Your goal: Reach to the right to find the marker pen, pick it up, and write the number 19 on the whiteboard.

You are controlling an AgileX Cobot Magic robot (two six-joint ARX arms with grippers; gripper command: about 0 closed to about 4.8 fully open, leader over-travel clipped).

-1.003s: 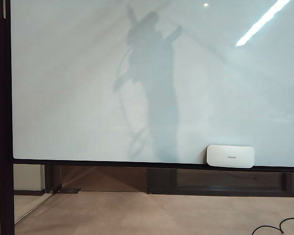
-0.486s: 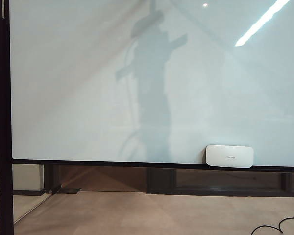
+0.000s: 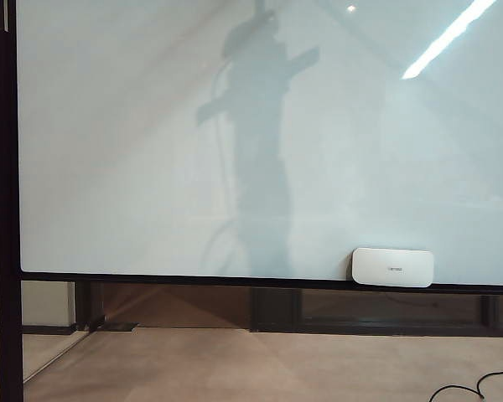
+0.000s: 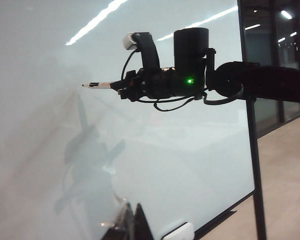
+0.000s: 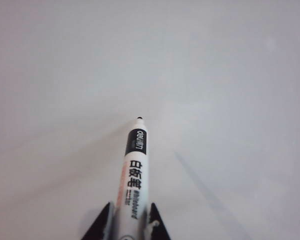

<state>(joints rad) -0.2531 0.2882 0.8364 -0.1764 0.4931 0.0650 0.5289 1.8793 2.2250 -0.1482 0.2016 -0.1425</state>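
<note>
White "deli" marker pen [image 5: 134, 172] in right gripper [image 5: 129, 220]; left gripper [image 4: 127, 225] idle.

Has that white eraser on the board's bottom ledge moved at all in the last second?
No. The eraser sits at the same spot on the whiteboard frame's lower edge, right of centre; only the arm's shadow shifted.

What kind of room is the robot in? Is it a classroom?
Maybe a classroom, more likely an office or meeting room: a big whiteboard on a stand, a white eraser on its ledge, and glass walls reflecting strip lights.
</note>
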